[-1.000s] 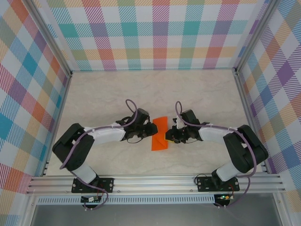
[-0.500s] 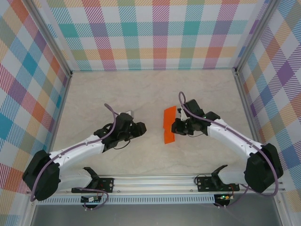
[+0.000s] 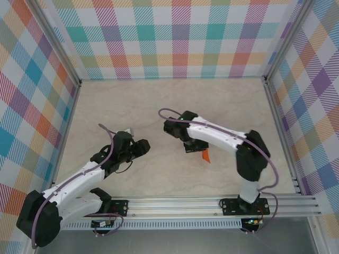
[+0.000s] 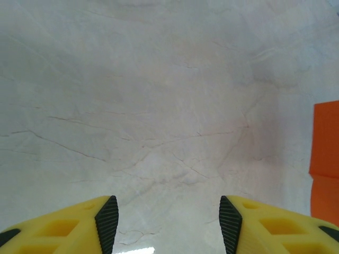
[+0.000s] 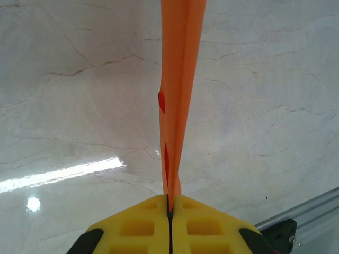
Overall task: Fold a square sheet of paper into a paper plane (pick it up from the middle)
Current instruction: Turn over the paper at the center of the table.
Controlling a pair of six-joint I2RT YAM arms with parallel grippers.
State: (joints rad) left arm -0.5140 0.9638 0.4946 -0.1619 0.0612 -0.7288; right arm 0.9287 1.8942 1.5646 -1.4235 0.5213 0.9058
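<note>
You see the right jaws pinching the folded paper (image 5: 179,79) edge-on; the left jaws stand spread, left of it.

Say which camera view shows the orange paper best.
The right wrist view: the orange paper stands edge-on, pinched in the shut right gripper. The top external view shows a tip under the arm; the left wrist view, a patch at its right edge.

Thin bright orange folded paper (image 5: 179,79): matt, sharply creased. Pale marble-patterned tabletop (image 4: 159,95): smooth, glossy, veined. Yellow moulded-plastic left gripper fingers (image 4: 58,230): matt, black ribbed pads (image 4: 107,222).
</note>
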